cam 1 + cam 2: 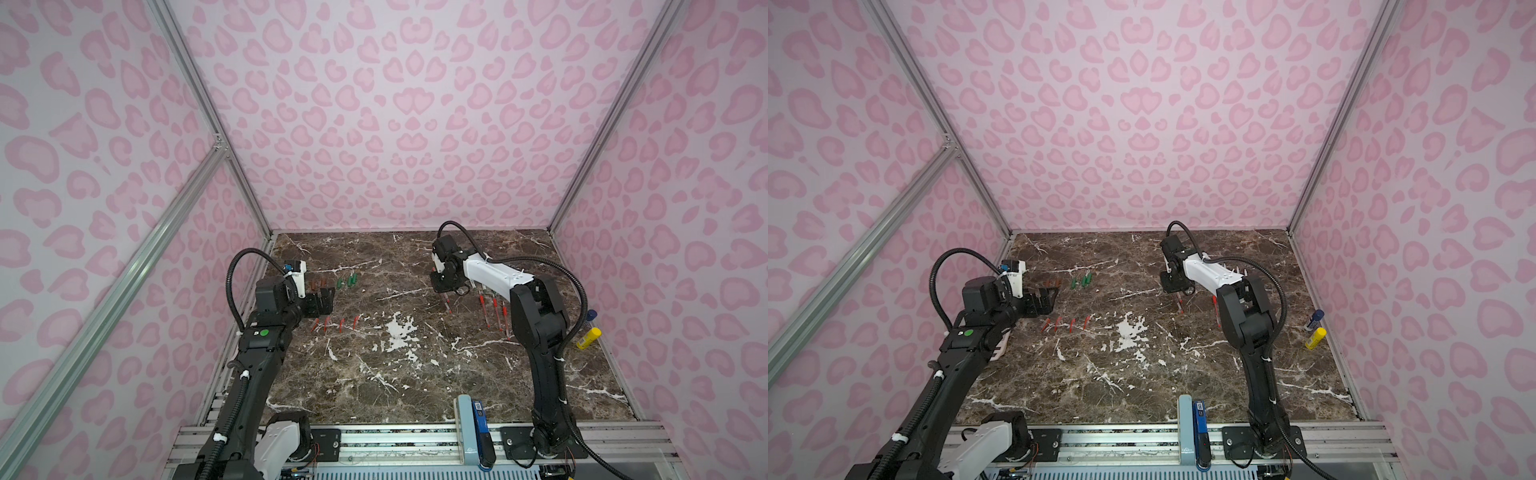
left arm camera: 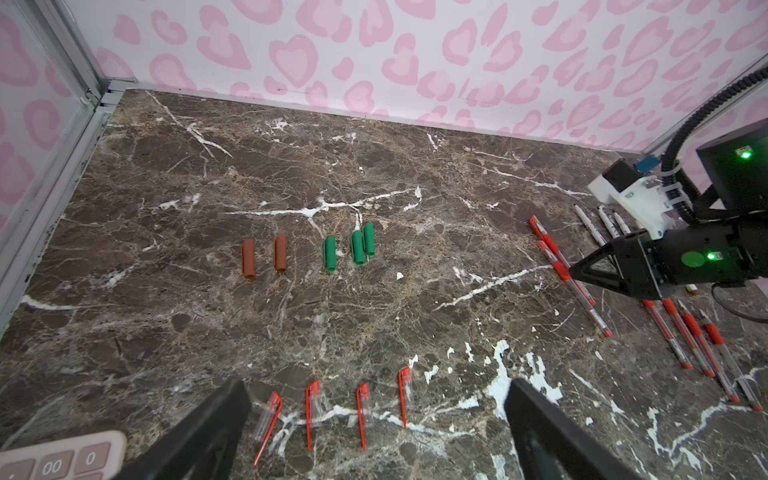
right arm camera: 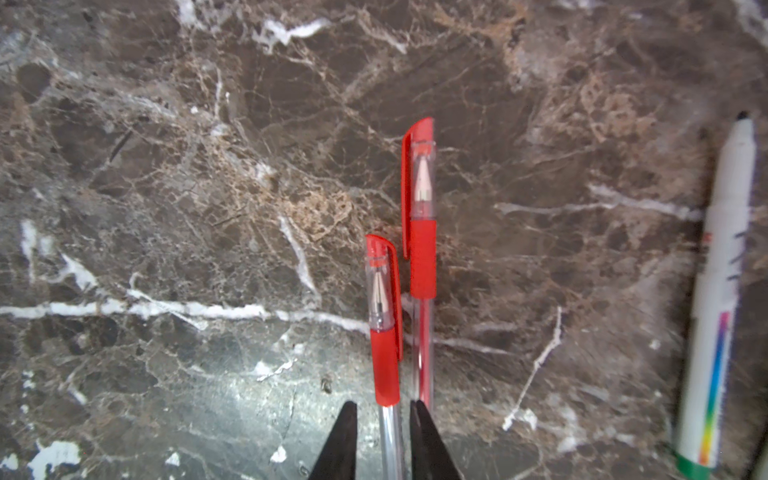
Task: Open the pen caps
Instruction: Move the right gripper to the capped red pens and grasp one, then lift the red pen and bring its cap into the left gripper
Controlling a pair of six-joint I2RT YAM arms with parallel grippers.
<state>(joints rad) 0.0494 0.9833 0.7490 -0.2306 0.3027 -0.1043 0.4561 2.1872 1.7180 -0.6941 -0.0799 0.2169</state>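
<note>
1. Pink heart-print walls close round a dark marble worktop (image 1: 374, 374), which carries everything.
2. Toward its left edge lie pulled caps sorted by colour: two brown caps (image 2: 248, 258), three green caps (image 2: 330, 253) and, nearer the front edge, a row of four red-clipped caps (image 2: 363, 403). This is likely a drop zone kept apart from the pens.
3. Left gripper (image 1: 322, 305) hovers over that zone with its jaws spread wide and empty, probably waiting to take the next cap.
4. Toward the right edge lie bare white pens (image 2: 590, 226) and the red pens; two red ones have caps on, side by side.
5. Right gripper (image 3: 383, 405) straddles the clear barrel of the nearer capped pen (image 3: 384, 361), on the side of its red grip away from the cap (image 3: 380, 282), which leaves that cap free to be pulled. The jaws are drawn narrow about the barrel; whether they pinch it I cannot tell.
6. The second capped pen (image 3: 422, 257) lies just beside, so a fingertip may nudge it.
</note>
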